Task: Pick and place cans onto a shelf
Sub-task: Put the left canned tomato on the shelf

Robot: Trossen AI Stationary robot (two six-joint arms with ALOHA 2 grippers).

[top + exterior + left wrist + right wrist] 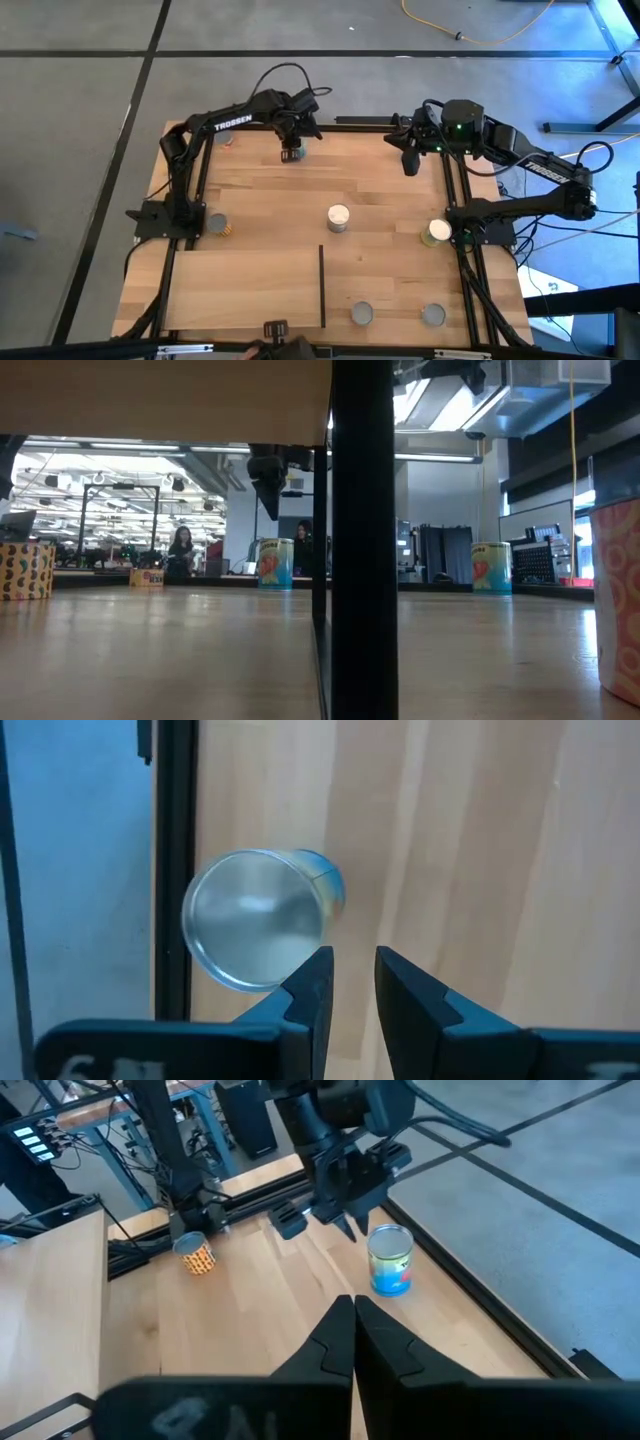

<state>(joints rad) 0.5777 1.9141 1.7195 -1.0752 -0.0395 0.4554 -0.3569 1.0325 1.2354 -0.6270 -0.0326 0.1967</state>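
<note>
My left gripper (291, 143) hangs over the table's far edge, narrowly open, just above and beside a can with a grey metal top and blue label (255, 932) that stands upright on the table; this can also shows in the right wrist view (390, 1260). My right gripper (410, 165) is shut and empty at the far right. Two cream-topped cans (338, 217) (437, 232) stand mid-table. Grey-topped cans stand at the left (217, 225) and near the front edge (362, 314) (432, 315). The shelf (240, 290) is the pale panel at the near left, edged by a black strip (322, 285).
An orange-patterned can (225, 138) stands at the far left by the left arm's base. Black frame rails run along the table's far edge (175, 840) and both sides (465, 260). In the low view a black post (362, 540) stands close in front. People show in the room beyond.
</note>
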